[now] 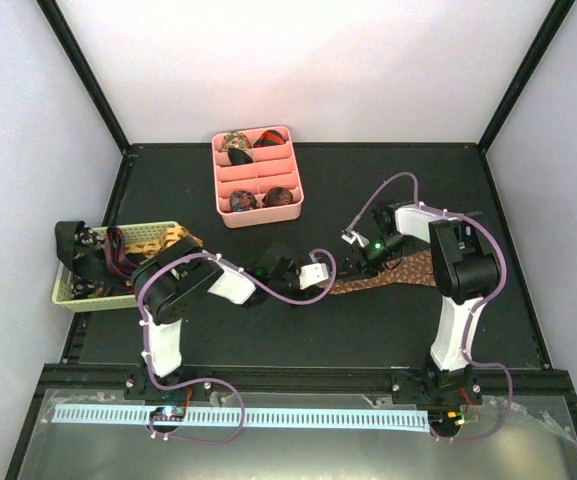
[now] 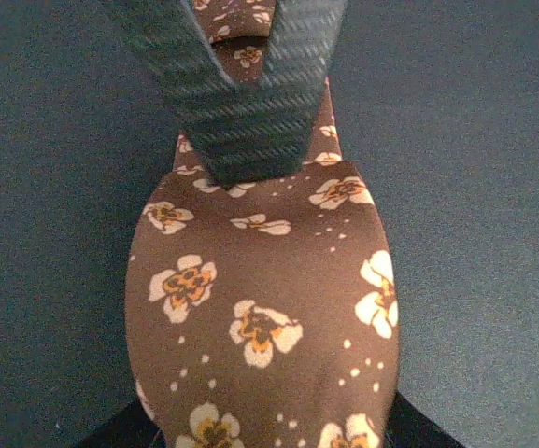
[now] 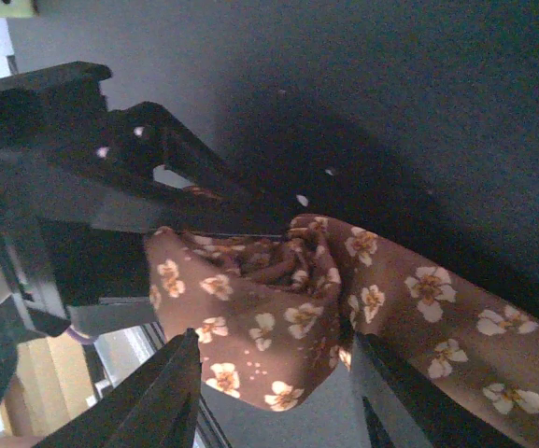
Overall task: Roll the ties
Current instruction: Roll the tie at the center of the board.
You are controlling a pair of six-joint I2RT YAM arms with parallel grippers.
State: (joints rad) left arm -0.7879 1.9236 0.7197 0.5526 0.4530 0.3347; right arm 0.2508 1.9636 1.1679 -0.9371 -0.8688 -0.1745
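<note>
Brown flowered tie [image 1: 393, 283] lying along the bench [image 1: 368, 200], ends covered from above.
Left gripper [image 2: 246, 149] pinches the tie's crumpled end; right gripper [image 3: 276, 359] stands parted around the crumpled end, whose upper edge disappears behind black hardware.

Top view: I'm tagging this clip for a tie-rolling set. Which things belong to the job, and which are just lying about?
Job: brown flowered tie; small rolled ties; loose dark ties.
Just lying about: pink tray holding the rolls; basket holding the loose ones; white slotted strip.
</note>
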